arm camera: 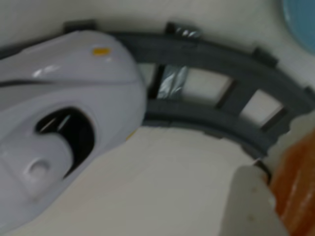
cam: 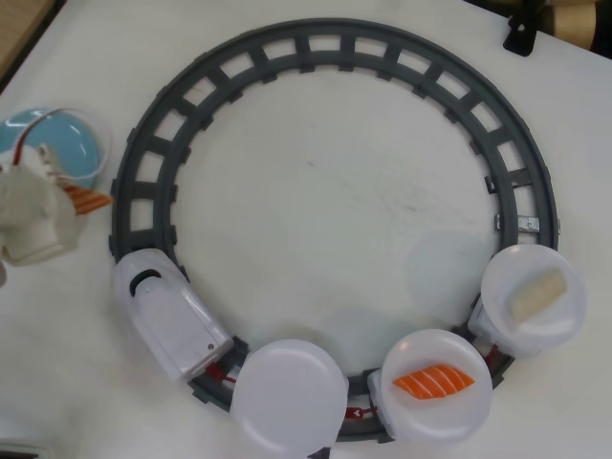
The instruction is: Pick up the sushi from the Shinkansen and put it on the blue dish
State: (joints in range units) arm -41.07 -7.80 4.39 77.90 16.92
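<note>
from my overhead feed i see the gripper (cam: 84,199) at the far left, clamped on the salmon nigiri (cam: 91,200), whose orange end pokes out just right of the white arm, between the light-blue plate (cam: 75,143) and the dark grey ring track (cam: 153,143). the white toy bullet train (cam: 167,316) sits on the track at lower left, pulling a bare white plate (cam: 289,397), a plate with a striped orange piece (cam: 434,382) and a plate with a whitish-beige piece (cam: 535,293) at right. on the wrist feed the train nose (arm camera: 64,128) fills the left, the track curves between it and the plate edge (arm camera: 302,24) at top right, and the nigiri (arm camera: 298,182) shows blurred at right beside a pale finger (arm camera: 251,206).
</note>
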